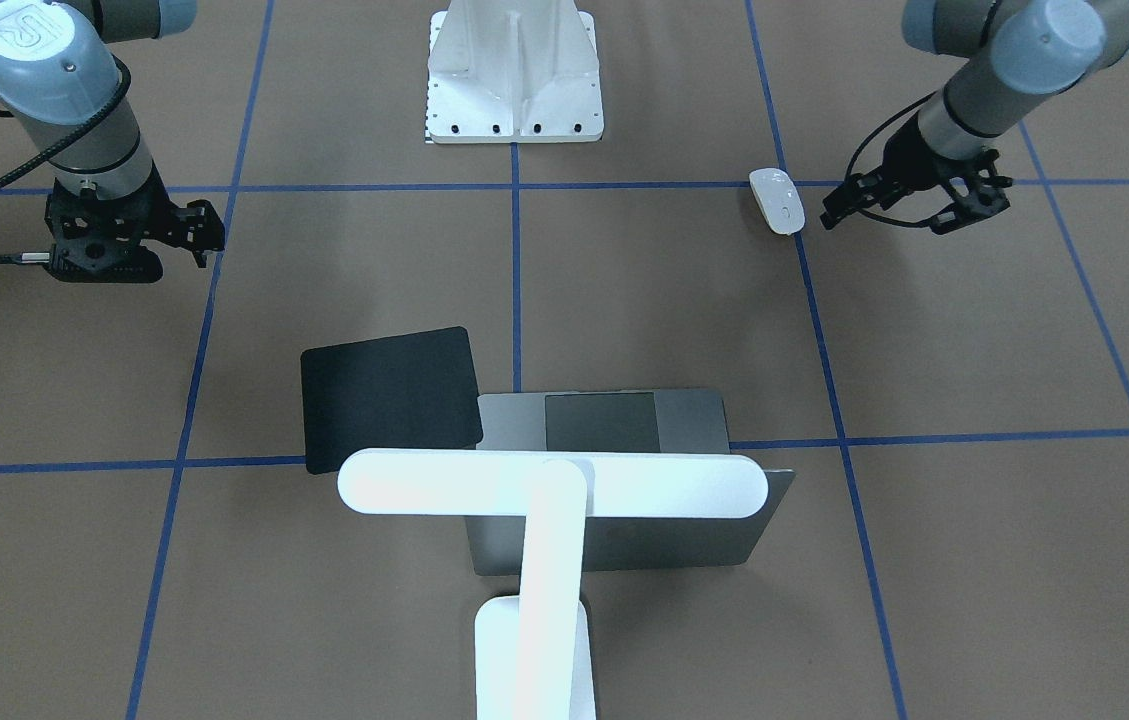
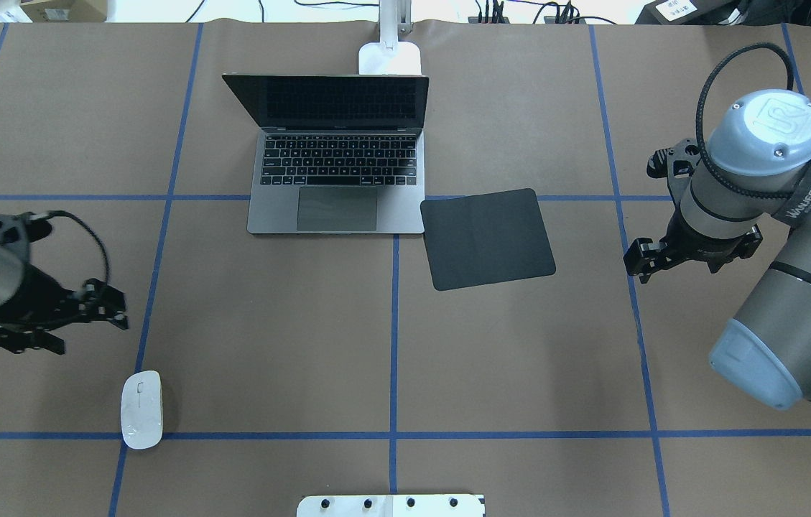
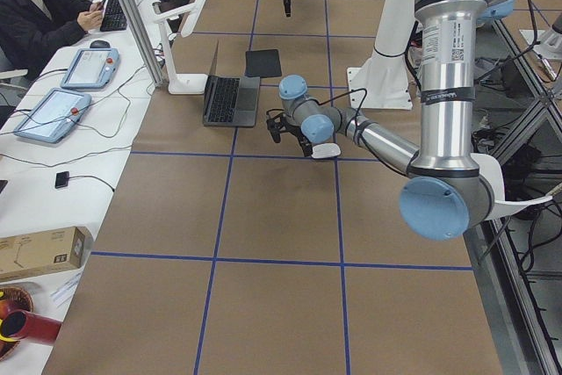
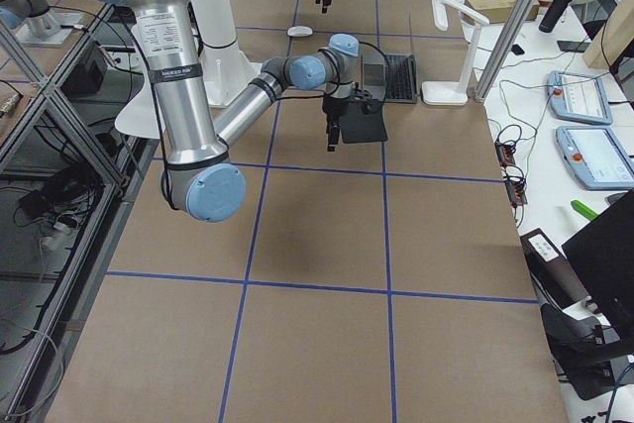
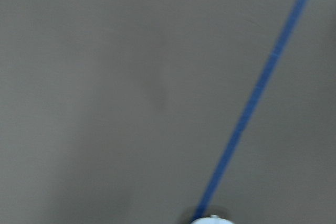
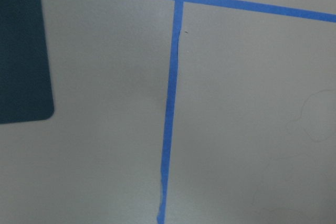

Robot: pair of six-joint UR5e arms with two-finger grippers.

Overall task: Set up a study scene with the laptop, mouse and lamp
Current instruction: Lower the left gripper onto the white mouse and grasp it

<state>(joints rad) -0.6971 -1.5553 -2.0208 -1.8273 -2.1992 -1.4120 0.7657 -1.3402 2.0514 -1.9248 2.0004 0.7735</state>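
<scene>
One laptop (image 2: 337,172) stands open at the far middle of the table (image 2: 269,345). One lamp (image 2: 389,57) is just behind it, and one mouse (image 2: 141,409) lies near left. One black mat (image 2: 488,238) lies just right of the laptop. The left gripper (image 1: 906,215) hangs low near the mouse and the right gripper (image 2: 689,255) hangs right of the mat. Both have their jaws spread and hold nothing.

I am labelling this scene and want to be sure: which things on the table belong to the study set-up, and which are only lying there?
Belong to the job: laptop, mouse, lamp.
Only lying there: black mat beside the laptop, white pedestal.
</scene>
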